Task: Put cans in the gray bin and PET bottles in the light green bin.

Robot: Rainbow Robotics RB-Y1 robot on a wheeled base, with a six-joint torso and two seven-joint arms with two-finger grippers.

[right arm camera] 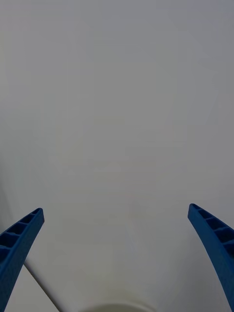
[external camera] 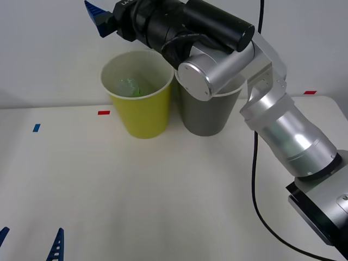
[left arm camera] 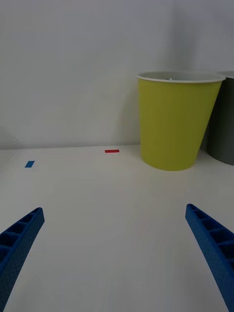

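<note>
We see the PET bottle [external camera: 130, 86] lying inside the light green bin [external camera: 142, 117], which touches the gray bin [external camera: 204, 117] by the table's [external camera: 163, 196] back edge. The right gripper [right arm camera: 117, 253] hangs above, spread wide, holding nothing. The left gripper [left arm camera: 114, 253] waits wide near the front edge.

The light over my table [external camera: 163, 206] is soft, even and bright, with no hard glare on the white surface. The light green bin [external camera: 140, 95] throws only a faint, blurred shadow at its base, darker in the gap where it meets the gray bin [external camera: 206, 117]. A bright highlight sits on the silver joint of my right arm above the gray bin. Inside the light green bin the bottle [external camera: 130, 86] looks hazy and washed out. From my right wrist, the wall beyond that bin is featureless pale gray.
</note>
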